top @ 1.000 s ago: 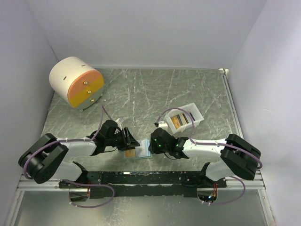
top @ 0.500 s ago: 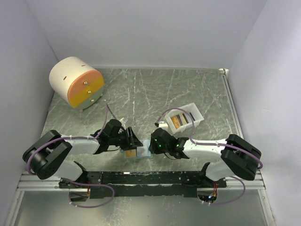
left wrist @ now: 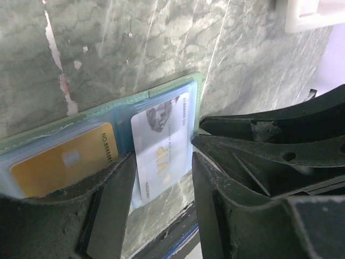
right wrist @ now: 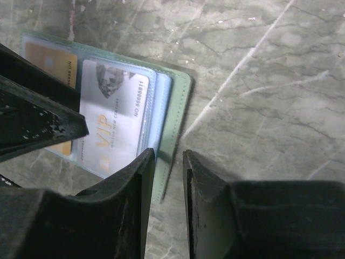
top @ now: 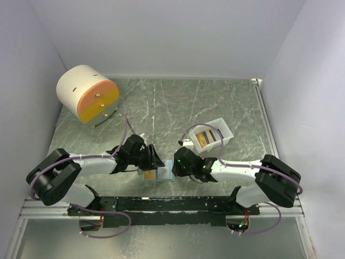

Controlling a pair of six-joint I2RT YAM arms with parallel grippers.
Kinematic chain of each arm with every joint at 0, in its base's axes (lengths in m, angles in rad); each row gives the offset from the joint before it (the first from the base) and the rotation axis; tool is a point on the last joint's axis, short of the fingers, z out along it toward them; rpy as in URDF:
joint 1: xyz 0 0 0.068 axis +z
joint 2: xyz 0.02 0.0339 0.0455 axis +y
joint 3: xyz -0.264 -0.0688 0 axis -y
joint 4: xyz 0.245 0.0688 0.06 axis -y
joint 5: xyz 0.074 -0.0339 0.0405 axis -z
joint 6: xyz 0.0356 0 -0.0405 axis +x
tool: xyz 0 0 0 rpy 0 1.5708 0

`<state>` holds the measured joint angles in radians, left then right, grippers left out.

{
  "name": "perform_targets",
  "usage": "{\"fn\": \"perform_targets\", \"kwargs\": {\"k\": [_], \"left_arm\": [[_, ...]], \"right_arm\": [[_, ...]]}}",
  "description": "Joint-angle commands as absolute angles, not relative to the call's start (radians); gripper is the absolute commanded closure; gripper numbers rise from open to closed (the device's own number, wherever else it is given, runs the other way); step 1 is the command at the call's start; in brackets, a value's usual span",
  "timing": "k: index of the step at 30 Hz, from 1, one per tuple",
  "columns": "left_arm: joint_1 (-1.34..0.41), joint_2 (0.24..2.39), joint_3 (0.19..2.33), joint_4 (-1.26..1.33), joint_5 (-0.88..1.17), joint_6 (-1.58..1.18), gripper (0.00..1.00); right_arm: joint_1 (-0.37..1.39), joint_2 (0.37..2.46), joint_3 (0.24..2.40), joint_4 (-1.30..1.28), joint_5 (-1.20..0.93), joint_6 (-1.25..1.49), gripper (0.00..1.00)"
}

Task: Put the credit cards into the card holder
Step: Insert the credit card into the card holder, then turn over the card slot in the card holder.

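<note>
Two cards found in the holder (right wrist: 173, 118): gold card (left wrist: 59, 162) on the left, white card (left wrist: 161, 143) on the right. Located holder spread open and flat on the table (top: 178, 102), close to its near edge, between both grippers. Noted spare cards (top: 204, 139) in the tray (top: 226, 127), far and right of the holder.

Read holder's long axis as left–right. Read white card's long axis as near–far, picture end far, number strip along the right edge. Could not settle gold card's axis; partly covered by a finger.

Found left gripper (left wrist: 163, 154) released: jaws apart, flanking white card's near end in its own wrist view, no clamping evident. Could not confirm contact with the card's edges. Found right gripper (right wrist: 167, 156) set narrow, a slim gap showing, nothing clasped, tips at holder's right edge. Could not tell whether pressing down.

Judged cards light, thin, stiff and slick; hard to lift once lying flat. Judged best hold to be across the long edges, at the end outside the pocket. Judged holder light, soft and liable to slide on the smooth table; pinning at its right edge deemed necessary during insertion. Judged clear sleeves flimsy; expected snagging under skewed entry. Could not determine how deep white card sat.
</note>
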<state>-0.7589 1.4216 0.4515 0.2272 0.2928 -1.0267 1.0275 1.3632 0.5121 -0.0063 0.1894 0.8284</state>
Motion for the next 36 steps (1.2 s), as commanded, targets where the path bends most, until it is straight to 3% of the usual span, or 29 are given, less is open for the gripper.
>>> {"fn": "perform_targets", "kwargs": {"k": [1,4,14,22,30,36], "left_arm": [[-0.765,1.386,0.489,0.152,0.244,-0.993,0.43],[-0.765,1.358,0.492,0.13,0.244,-0.983,0.43],[-0.668,1.218,0.494,-0.095,0.19,-0.886,0.46],[-0.579,1.125,0.496,-0.272,0.103,-0.819,0.4],[-0.552,1.123,0.442,-0.255,0.148,-0.802,0.36],[-0.552,1.156,0.382,-0.147,0.231,-0.805,0.38]], "right_arm": [[1.024,1.313,0.527,-0.095,0.252,0.81,0.69],[1.022,1.289,0.534,-0.115,0.262,0.817,0.63],[1.023,1.266,0.522,-0.019,0.165,0.851,0.57],[1.022,1.308,0.536,0.065,0.107,0.877,0.55],[1.022,1.4,0.573,0.064,0.103,0.867,0.55],[1.022,1.443,0.576,0.079,0.091,0.87,0.54]]}}
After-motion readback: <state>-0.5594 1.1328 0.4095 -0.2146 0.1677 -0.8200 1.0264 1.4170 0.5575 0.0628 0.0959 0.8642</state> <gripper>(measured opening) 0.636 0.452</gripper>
